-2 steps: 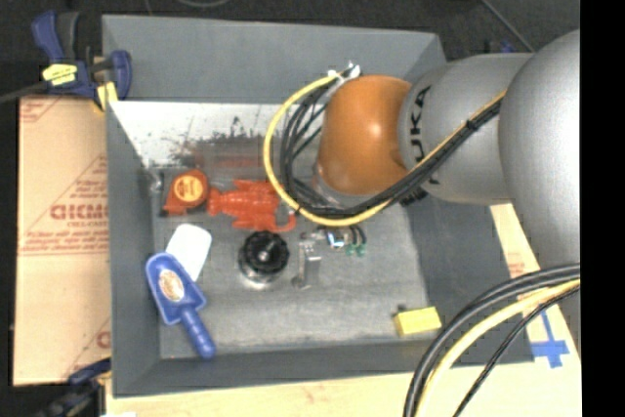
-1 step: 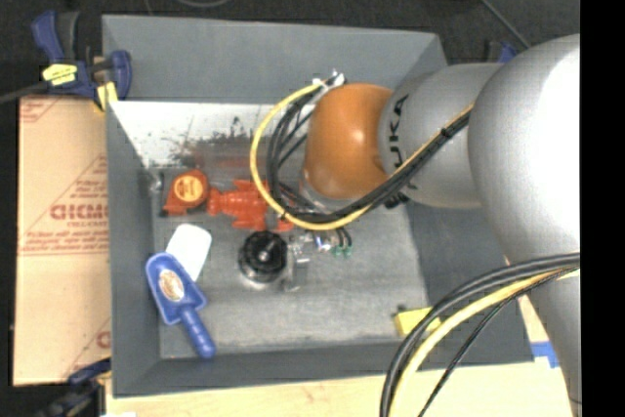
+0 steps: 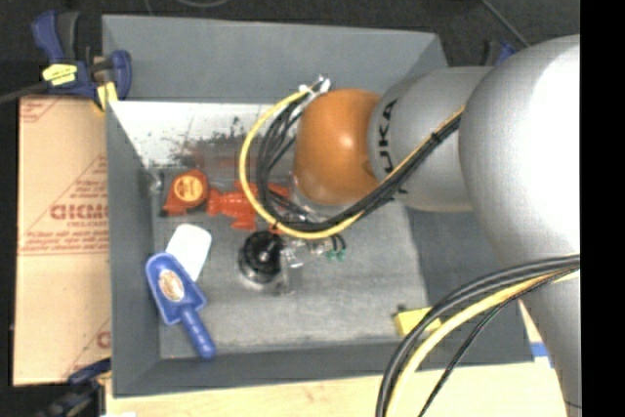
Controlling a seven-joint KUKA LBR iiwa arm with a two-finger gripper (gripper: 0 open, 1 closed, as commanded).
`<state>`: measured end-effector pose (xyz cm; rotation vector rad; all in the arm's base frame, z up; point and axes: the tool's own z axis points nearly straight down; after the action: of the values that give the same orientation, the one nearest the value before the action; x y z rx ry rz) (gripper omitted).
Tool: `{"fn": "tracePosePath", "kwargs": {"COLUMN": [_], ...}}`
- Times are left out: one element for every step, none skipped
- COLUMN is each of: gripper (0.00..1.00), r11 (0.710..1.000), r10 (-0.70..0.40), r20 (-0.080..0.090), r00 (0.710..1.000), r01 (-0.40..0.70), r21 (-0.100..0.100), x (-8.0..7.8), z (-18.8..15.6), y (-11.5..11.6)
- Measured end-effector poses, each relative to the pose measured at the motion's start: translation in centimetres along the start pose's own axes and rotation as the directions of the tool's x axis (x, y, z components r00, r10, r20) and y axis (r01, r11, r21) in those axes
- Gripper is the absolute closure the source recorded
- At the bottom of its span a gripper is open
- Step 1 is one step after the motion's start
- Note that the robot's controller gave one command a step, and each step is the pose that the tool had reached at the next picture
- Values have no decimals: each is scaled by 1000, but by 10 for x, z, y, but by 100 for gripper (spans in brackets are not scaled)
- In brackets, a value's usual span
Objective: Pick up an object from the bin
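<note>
Here, blue scoop [image 3: 176,296] in grey bin [image 3: 273,54].

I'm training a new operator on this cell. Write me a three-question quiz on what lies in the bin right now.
1. True or false: the blue scoop lies at the lower left of the bin, beside the white block.
2. Which lies nearest the pincer? A) blue scoop B) white block C) black round thing
3. Fill in: the arm's wrist cover is coloured ____.
Key: 1 true; 2 C; 3 orange.
</note>
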<state>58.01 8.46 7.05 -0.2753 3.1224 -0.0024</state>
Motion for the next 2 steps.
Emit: {"fn": "tracePosePath", "kwargs": {"gripper": [100,100], "r11": [985,976], "r10": [-175,-218], "r20": [2,4], "r00": [985,976], "r01": [175,218], "r21": [-1,-2], "x": [1,0], "z": [-1,-1], "y": [14,12]}}
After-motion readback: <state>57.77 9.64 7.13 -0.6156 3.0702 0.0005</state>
